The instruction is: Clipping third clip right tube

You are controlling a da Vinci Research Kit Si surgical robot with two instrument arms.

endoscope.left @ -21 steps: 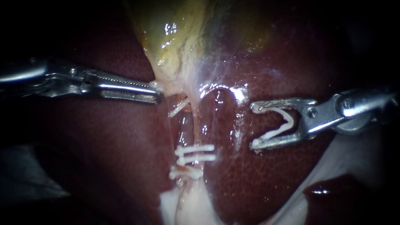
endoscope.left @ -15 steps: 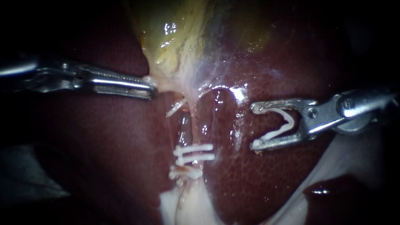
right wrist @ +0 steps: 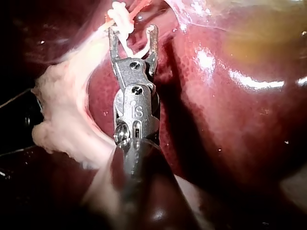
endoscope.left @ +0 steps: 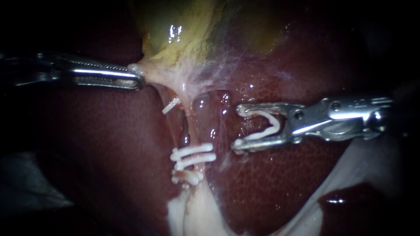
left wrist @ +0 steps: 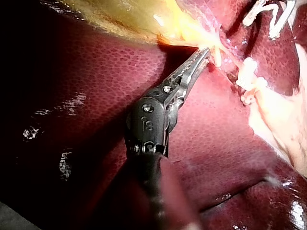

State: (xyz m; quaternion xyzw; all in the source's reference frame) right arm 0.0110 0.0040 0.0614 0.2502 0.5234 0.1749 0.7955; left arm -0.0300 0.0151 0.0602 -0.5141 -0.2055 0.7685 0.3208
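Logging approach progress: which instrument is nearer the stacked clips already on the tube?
Right. My right instrument, carrying an open clip, sits just beside the stacked clips; my left instrument grips the gallbladder farther off, above them.

This is a surgical lab: dark red liver (endoscope.left: pixel 109 166) fills my endoscope view beneath a yellowish gallbladder (endoscope.left: pixel 183 39). White clips (endoscope.left: pixel 192 155) cross a tube (endoscope.left: pixel 204 124). Steel shafts reach in from both sides, my left instrument (endoscope.left: pixel 138 81) and my right instrument (endoscope.left: pixel 238 127) bearing a clip (endoscope.left: pixel 267 126).
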